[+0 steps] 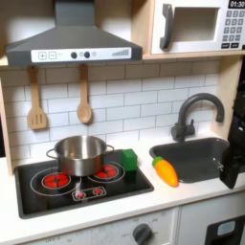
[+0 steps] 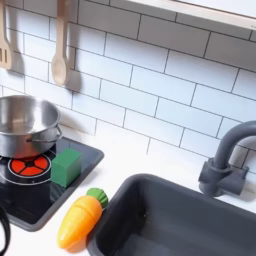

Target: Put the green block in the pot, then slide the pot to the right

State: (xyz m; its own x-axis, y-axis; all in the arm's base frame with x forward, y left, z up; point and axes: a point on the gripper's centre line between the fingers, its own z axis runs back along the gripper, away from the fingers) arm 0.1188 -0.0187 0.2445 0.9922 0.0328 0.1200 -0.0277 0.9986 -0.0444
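Right now the pot sits on the black toy stovetop in the first exterior view, between the two red burner rings, its shiny steel wall upright and its mouth open. Just beside it on the first exterior view's right stands the green block, at the stovetop's back corner — near the pot, though I cannot tell whether they touch. In the second exterior view the block stands apart from the pot, next to a red burner. An orange toy carrot with a green tip lies on the white counter, between the stovetop and the dark sink. At the first exterior view's right edge a black gripper hangs over the sink — whether its jaws are wide or narrow, I cannot tell.
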